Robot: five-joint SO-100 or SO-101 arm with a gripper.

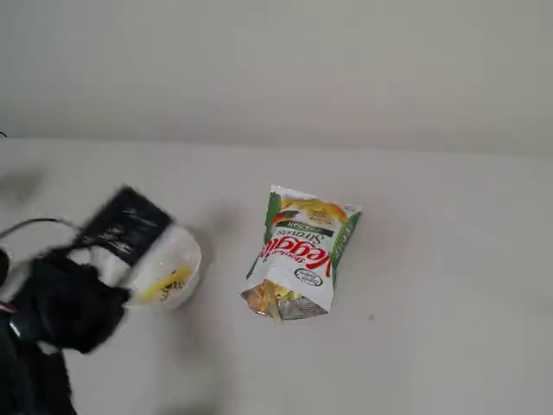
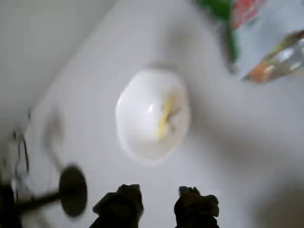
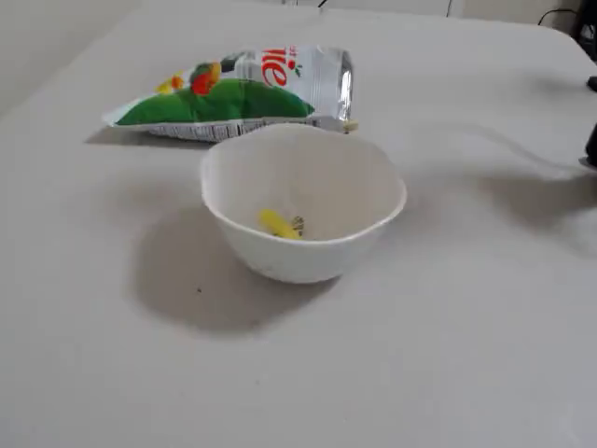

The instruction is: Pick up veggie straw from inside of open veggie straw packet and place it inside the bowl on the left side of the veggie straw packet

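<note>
**Veggie straw lies in the bowl, gripper empty above it**

The veggie straw [image 1: 169,283] shows in a fixed view as a yellow smear inside the bowl [image 1: 183,259], which sits at about 9 o'clock from the veggie straw packet [image 1: 300,251]. The two stand apart on the table [image 1: 449,259]. The packet lies flat with its open, silvery mouth turned toward 6 o'clock, and I see yellow pieces in that mouth. My arm [image 1: 78,285] comes in from 8 o'clock and its black body covers the bowl's left part; from here I cannot tell how the fingers stand.

In the wrist view I look down on the bowl [image 2: 137,123] at the middle of the picture, and the veggie straw [image 2: 165,117] lies in it, slanted, right of centre. The gripper [image 2: 156,208] enters at 6 o'clock: its two dark fingertips are spread with bare table between them, gripping nothing, clear of the bowl. The veggie straw packet [image 2: 256,33] is blurred at 1 o'clock.

In a fixed view from low down, the veggie straw [image 3: 277,224] rests on the bottom of the bowl [image 3: 317,261], beside the grey motif [image 3: 298,225]. The veggie straw packet [image 3: 233,93] lies behind the bowl at 11 o'clock, near it but not touching.
</note>
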